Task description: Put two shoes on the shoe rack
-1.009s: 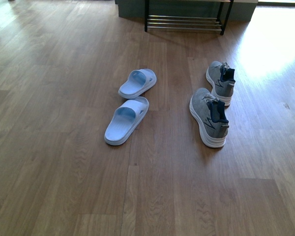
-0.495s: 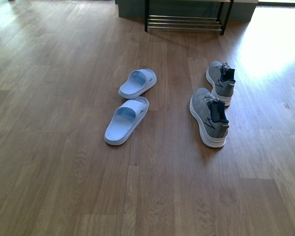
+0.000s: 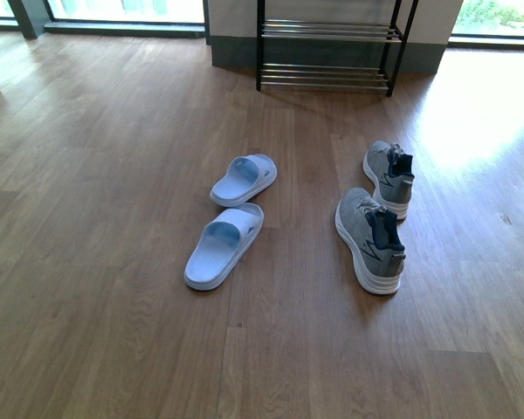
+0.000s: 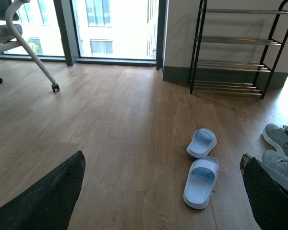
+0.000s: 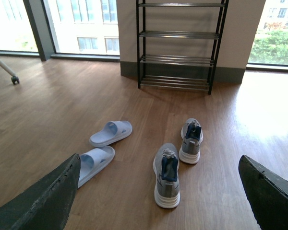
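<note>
Two grey sneakers with navy lining stand on the wood floor right of centre, the nearer shoe (image 3: 369, 240) and the farther shoe (image 3: 389, 177), heels toward me. The black shoe rack (image 3: 326, 44) with chrome bars stands against the far wall, its bars bare. Neither arm shows in the front view. My left gripper (image 4: 162, 155) is open above the floor, with the sneakers (image 4: 280, 140) beside its one finger (image 4: 271, 196). My right gripper (image 5: 159, 158) is open too, with the nearer sneaker (image 5: 167, 175) on the floor ahead of it, and the other sneaker (image 5: 191, 140) lies beyond it. Nothing is held.
A pair of light blue slides (image 3: 244, 179) (image 3: 223, 247) lies left of the sneakers. An office chair's leg and castor (image 4: 55, 87) stand far left by the windows. Bare wood floor runs between the shoes and the rack (image 5: 177, 43).
The front view has shifted: the rack shows more fully and the shoes sit lower in the picture. The shoes and slides keep their places on the floor.
</note>
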